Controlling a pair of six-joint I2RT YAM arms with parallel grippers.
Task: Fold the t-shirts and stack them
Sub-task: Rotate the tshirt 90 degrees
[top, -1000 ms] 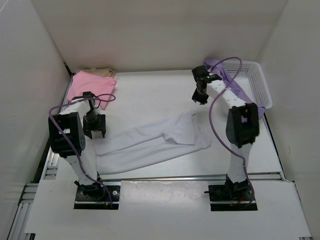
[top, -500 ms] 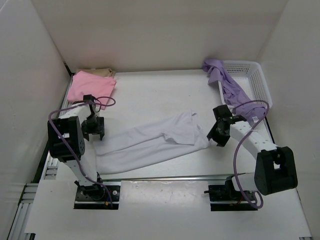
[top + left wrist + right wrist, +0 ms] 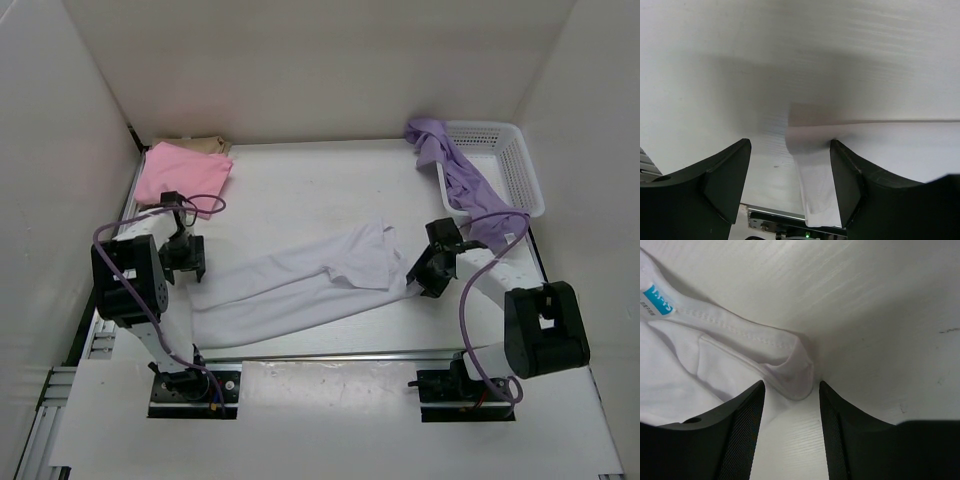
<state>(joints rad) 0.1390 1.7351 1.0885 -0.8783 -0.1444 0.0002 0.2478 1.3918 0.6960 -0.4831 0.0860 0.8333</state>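
**Both claws poised over the ends of the white shirt**

The white shirt [image 3: 310,285] is spread long and slantwise across the middle of the table [image 3: 300,190], so that one end is within reach of each arm. The pink shirt [image 3: 183,172] is laid flat in the far left corner on top of the tan shirt [image 3: 200,145], apparently as the start of the stack. The purple shirt [image 3: 460,175] is draped over the rim of the basket [image 3: 520,170] at the far right, not yet dealt with.

The left arm is bent low with its wrist turned down. The left claw [image 3: 790,175] is held wide apart just above a corner of the white shirt, and nothing is gripped. The right arm is folded in towards the centre, its forearm close to the table. The right claw [image 3: 791,405] is parted on either side of a rolled hem near the blue label [image 3: 657,300], but the cloth is not pinched. A grasp by the right claw alone appears to be in preparation.
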